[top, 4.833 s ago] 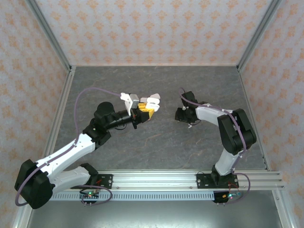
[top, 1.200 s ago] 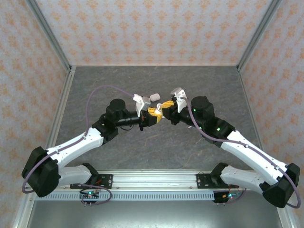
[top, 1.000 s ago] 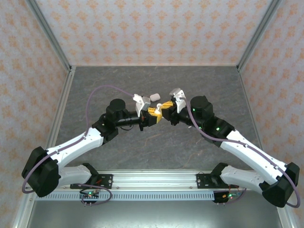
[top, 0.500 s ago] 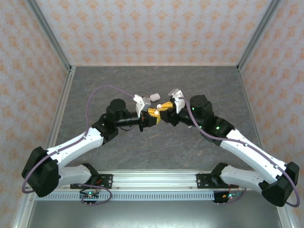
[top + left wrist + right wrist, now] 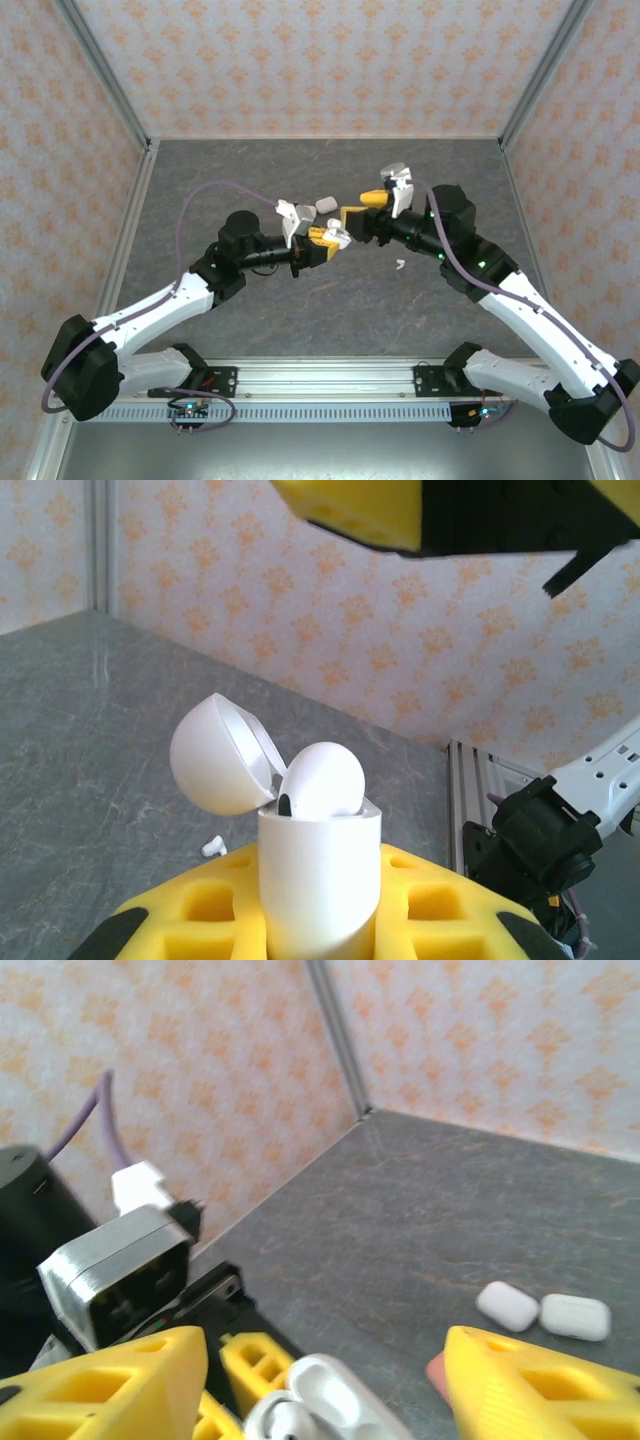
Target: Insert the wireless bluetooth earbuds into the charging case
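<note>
Grey, stone-patterned worktop [image 5: 300, 170] enclosed by walls [image 5: 300, 60] papered in an orange floral print. Left end effector [image 5: 318, 240], with yellow fingers, is clamped on the lower body of an upright white case [image 5: 320, 880]. The lid [image 5: 215, 755] is hinged open and tilts back to the left of the case in the left wrist view. One white earbud [image 5: 322, 778] sits in the mouth of the case, its rounded head standing above the rim.

Right end effector [image 5: 362, 208] is just beside the case, to its right and slightly farther from the arm bases in the top view. Its fingers are apart and grip nothing. In the right wrist view its two yellow fingers [image 5: 100, 1380] stand on either side of the open case, apart from it.

A second white earbud [image 5: 399, 265] lies loose on the worktop near the case, to its right and toward the arm bases. Two closed spare cases [image 5: 507, 1305] lie side by side on the worktop beyond the held case.
</note>
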Controlling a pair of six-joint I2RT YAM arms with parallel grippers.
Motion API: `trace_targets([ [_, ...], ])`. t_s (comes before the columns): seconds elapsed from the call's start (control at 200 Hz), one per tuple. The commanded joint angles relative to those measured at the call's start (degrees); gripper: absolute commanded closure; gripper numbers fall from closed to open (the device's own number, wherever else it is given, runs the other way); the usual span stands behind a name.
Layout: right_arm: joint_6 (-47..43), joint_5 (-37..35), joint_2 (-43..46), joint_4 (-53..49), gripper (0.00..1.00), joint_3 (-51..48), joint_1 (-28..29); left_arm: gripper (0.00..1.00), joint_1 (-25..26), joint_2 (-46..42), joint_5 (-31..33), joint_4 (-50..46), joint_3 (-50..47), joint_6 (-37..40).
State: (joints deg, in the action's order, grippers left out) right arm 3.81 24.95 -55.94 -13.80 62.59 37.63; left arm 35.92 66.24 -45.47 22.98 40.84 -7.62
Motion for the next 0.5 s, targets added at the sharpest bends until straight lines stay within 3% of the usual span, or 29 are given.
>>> trace_targets([
  [0.0, 3.5, -5.4, 0.8, -6.4, 0.31, 2.1, -2.3, 1.00, 0.3, -2.5, 2.2, 4.9, -1.3, -0.5],
  [0.35, 8.9, -12.0, -3.0, -20.9, 0.29, -2.9, -14.1, 1.00, 0.3, -6.5, 7.8, 6.2, -4.2, 0.1],
  [0.495, 9.2, -12.0, -6.7, -21.5, 0.31, -7.3, -17.0, 1.00, 0.3, -7.4, 8.4, 5.5, -4.4, 0.5],
])
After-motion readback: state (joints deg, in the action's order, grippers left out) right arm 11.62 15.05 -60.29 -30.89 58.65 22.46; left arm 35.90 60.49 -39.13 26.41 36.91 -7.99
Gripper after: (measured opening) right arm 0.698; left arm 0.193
